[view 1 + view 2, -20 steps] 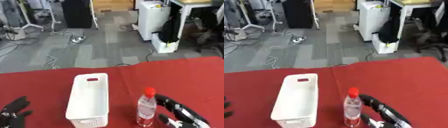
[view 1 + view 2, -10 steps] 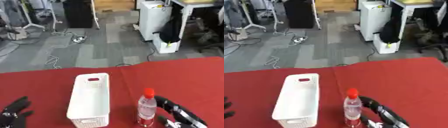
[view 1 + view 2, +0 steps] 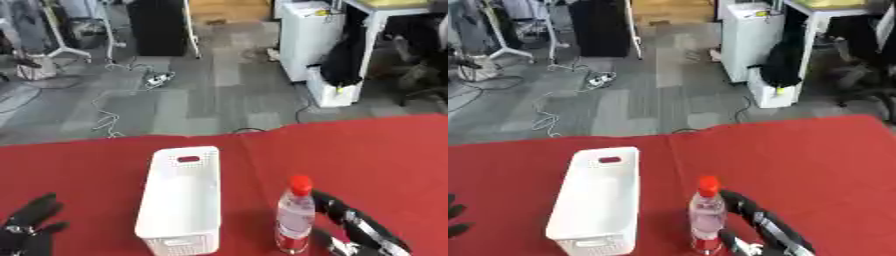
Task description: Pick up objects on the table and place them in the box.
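Lower right: right hand [image 3: 360,231] sitting open beside upright bottle [image 3: 295,216]; smooth, light, tippy — grasping mid-body looks best.

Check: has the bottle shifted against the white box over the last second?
No. The bottle stands upright just right of the box, as before.

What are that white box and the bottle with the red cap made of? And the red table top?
The white box looks like matte moulded plastic: thin walls, a cut-out handle slot, a perforated end. The bottle seems clear, glossy plastic, see-through, with an opaque red cap and red label band. The table appears covered in red cloth, dull, with a faint crease; that part is uncertain.
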`<action>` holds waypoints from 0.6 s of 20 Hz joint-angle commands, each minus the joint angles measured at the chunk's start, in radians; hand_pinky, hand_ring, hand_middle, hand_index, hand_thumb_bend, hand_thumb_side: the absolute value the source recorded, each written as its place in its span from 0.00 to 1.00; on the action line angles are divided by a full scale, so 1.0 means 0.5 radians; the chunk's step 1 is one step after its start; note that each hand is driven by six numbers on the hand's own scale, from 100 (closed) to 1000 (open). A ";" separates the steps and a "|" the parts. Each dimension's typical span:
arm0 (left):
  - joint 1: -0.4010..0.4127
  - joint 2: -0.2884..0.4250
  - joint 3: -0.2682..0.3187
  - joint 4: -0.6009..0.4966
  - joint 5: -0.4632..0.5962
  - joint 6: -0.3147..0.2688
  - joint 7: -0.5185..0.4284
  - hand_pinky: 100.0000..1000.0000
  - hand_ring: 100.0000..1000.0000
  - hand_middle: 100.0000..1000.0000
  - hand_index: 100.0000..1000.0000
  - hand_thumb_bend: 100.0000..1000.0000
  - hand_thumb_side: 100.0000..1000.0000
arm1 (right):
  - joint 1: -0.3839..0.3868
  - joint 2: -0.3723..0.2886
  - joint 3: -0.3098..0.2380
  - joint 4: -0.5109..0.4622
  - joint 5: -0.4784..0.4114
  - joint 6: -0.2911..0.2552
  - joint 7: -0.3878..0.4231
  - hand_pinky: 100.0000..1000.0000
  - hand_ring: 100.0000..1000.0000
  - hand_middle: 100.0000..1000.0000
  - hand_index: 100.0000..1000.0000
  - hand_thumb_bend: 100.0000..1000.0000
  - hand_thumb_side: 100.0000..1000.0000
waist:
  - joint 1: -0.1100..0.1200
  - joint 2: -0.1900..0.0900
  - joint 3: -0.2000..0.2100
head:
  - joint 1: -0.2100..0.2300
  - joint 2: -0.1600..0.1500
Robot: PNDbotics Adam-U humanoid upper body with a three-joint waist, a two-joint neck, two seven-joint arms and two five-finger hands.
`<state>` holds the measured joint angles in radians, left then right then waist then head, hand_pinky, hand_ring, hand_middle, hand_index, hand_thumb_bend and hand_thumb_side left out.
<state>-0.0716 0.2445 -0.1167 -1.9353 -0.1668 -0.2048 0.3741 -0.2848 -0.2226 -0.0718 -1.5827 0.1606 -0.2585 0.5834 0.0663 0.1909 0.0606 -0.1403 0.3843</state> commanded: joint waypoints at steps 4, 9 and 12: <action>-0.008 0.002 -0.004 -0.042 0.015 0.000 -0.017 0.68 0.81 0.80 0.81 0.26 0.82 | -0.035 -0.016 -0.002 -0.017 0.037 0.004 -0.068 1.00 1.00 1.00 1.00 0.36 0.60 | -0.002 -0.012 0.000 | -0.015 -0.031; -0.006 0.001 -0.007 -0.043 0.018 0.001 -0.024 0.68 0.81 0.80 0.81 0.26 0.82 | -0.055 -0.030 0.003 -0.008 0.099 0.017 -0.095 1.00 1.00 1.00 1.00 0.35 0.60 | 0.001 -0.009 0.005 | -0.025 -0.033; -0.007 0.000 -0.011 -0.042 0.021 0.001 -0.031 0.68 0.81 0.79 0.81 0.26 0.82 | -0.078 -0.030 0.012 0.002 0.174 0.042 -0.130 1.00 1.00 1.00 1.00 0.35 0.61 | -0.001 -0.009 0.009 | -0.033 -0.035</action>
<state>-0.0714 0.2438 -0.1224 -1.9353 -0.1596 -0.2022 0.3630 -0.3097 -0.2235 -0.0688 -1.5720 0.2330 -0.2396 0.5283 0.0671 0.1961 0.0633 -0.1494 0.3831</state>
